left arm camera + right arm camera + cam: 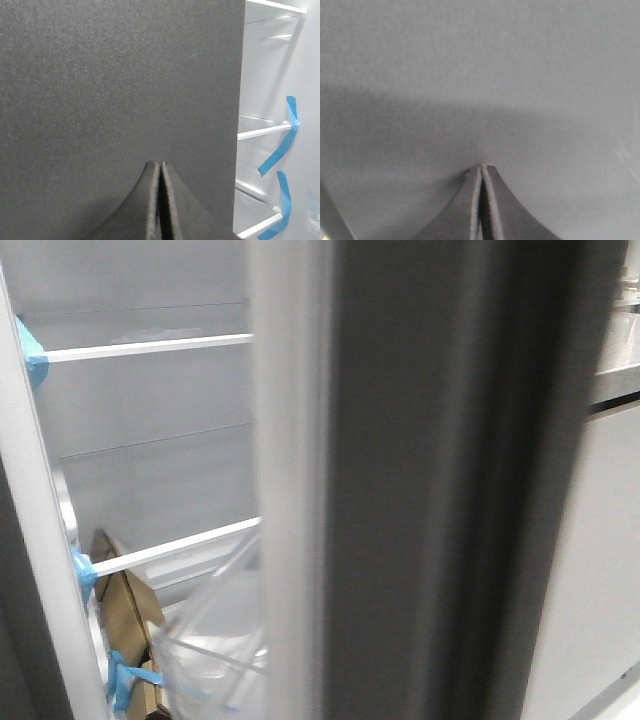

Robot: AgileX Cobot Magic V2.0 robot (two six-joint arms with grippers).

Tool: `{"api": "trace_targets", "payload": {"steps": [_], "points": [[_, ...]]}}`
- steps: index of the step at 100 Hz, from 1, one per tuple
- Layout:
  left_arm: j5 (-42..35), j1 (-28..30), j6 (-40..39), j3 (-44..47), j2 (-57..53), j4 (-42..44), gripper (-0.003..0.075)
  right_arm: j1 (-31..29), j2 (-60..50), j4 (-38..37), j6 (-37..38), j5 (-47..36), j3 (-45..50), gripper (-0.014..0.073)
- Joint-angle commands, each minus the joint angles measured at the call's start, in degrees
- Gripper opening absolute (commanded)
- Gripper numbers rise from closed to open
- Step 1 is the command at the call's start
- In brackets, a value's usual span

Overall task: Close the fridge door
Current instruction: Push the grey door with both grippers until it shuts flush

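Not yet shut: fridge door [420,480] stands edge-on at centre, shelves [150,348] still exposed toward 9 o'clock. Left hand [160,170] and right hand [482,172] both pinched closed, empty, tips against the dark face. Remaining: swing fully home.

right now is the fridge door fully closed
No, the fridge door stands ajar in the front view, with shelves and blue tape of the interior still visible beside it.

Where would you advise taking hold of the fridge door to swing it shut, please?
No handle shows, so probably don't grip: push the flat dark face of the fridge door from outside, near its free edge beside the shelves. Both the left claw and right claw are shut at that face.
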Motion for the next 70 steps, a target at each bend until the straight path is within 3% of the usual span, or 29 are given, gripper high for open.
{"api": "trace_targets", "payload": {"steps": [1,26,70], "points": [[-4.15,-0.17,-0.29,2.01,-1.17,-0.35,-0.002,1.64,2.85,2.32,-1.26,-5.84,-2.83,-0.0044],[-4.15,-0.17,-0.29,2.01,-1.17,-0.35,-0.002,4.86,12.34,2.32,-3.55,-9.89,-6.67,-0.0044],[-4.15,-0.17,-0.29,2.01,-1.17,-0.35,-0.002,4.96,30.3,2.32,-5.33,-15.6,-17.24,-0.0045]]}}
